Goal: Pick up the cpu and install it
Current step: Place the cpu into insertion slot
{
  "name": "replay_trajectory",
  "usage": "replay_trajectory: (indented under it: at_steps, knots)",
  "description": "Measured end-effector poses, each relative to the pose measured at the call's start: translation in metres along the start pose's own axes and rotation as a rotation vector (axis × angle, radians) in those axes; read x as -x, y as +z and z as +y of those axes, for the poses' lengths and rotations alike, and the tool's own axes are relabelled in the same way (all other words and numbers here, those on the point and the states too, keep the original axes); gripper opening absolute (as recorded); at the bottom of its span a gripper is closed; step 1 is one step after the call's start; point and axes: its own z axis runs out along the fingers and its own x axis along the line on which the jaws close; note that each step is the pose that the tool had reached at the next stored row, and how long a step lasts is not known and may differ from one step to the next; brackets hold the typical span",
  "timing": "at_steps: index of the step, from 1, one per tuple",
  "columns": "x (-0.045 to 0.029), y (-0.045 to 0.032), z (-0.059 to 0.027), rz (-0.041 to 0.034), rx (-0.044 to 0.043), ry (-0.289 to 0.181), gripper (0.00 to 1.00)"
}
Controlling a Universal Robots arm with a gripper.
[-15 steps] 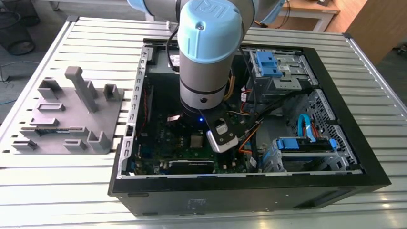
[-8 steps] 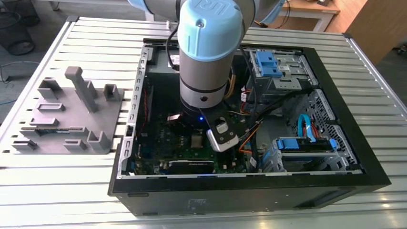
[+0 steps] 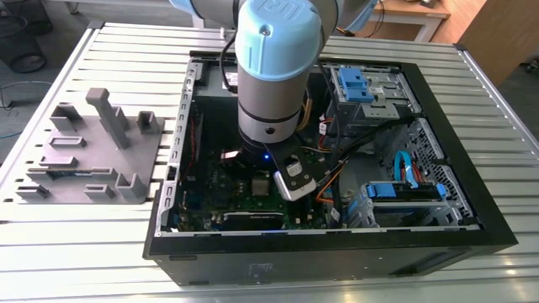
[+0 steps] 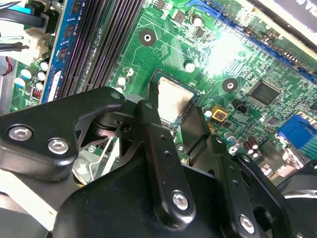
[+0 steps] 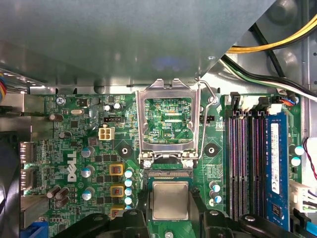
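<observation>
The cpu [image 5: 170, 200], a small square chip with a pale silvery top, lies level in the socket of the green motherboard [image 5: 84, 148]. The second wrist view shows the cpu [image 4: 173, 99] in the same place. My gripper [image 5: 170, 204] straddles it, one black finger [image 5: 142, 204] tight against each of two opposite edges. The gripper [image 4: 171, 113] looks shut on the chip. The socket's metal load plate [image 5: 168, 89] stands swung open just beyond the chip. In the exterior view the arm [image 3: 274, 76] reaches straight down into the open computer case [image 3: 471, 208].
Long black memory slots [image 5: 245, 163] and a blue memory stick [image 5: 275, 163] run beside the socket. Yellow and black cables [image 5: 277, 42] cross a corner of the case. A grey parts fixture [image 3: 84, 151] stands on the slatted table at the exterior view's left. Blue drive brackets [image 3: 404, 189] sit inside the case.
</observation>
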Motion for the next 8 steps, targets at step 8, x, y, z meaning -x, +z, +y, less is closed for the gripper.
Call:
replay_trajectory:
  at_steps: [8]
  knots:
    - [0.0000,0.0048,-0.0001,0.0001,-0.0007,0.000,0.45]
